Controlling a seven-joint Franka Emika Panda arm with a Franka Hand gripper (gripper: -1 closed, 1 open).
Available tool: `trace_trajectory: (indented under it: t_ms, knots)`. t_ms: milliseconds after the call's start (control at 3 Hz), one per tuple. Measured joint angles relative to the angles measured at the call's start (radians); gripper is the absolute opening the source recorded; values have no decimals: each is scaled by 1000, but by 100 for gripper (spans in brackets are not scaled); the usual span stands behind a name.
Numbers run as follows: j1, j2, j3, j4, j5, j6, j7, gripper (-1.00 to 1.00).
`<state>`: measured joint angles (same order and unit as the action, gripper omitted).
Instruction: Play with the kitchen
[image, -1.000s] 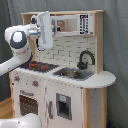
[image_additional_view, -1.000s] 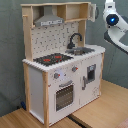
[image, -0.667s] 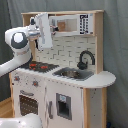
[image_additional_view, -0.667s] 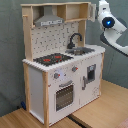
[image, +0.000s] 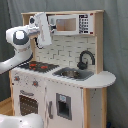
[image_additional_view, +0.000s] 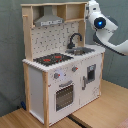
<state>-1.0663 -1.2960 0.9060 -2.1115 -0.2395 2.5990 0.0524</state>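
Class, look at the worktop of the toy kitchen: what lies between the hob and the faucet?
In both exterior views the sink lies between the hob and the black faucet on the kitchen.

The kitchen (image: 75, 85) (image_additional_view: 60, 75) is white and light wood, with a black-and-red hob (image_additional_view: 52, 59), black faucet (image: 85, 59) and grey hood (image_additional_view: 48, 20).

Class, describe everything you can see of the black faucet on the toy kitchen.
The faucet is black with a tall curved, hooked spout. It stands upright at the back of the white counter, behind the sink, in front of the tile-patterned back wall. It looks like plastic. Nothing touches it; the robot arm is up near the top shelf.
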Motion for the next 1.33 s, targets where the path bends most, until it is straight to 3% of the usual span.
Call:
trace_trajectory:
  t_ms: [667,1000,1333]
  knots:
    - [-99,59,85,152,1,7,0,-100]
    - [-159,81,96,230,1,15,-3,-100]
    - [-231,89,145,279,1,42,-4,-100]
